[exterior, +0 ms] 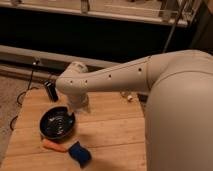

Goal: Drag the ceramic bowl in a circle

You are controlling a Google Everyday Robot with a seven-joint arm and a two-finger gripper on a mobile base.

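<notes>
Wooden table, tool at far rim of ceramic bowl

A table of pale wooden planks fills the near part of the scene. On its left half sits the ceramic bowl, dark and glossy with pale glints inside. Just near of the bowl lies a slim orange thing, and right beside it, at the near edge, a blue sponge. A small dark can stands upright near the far left corner. The gripper hangs at the bowl's far right rim
</notes>
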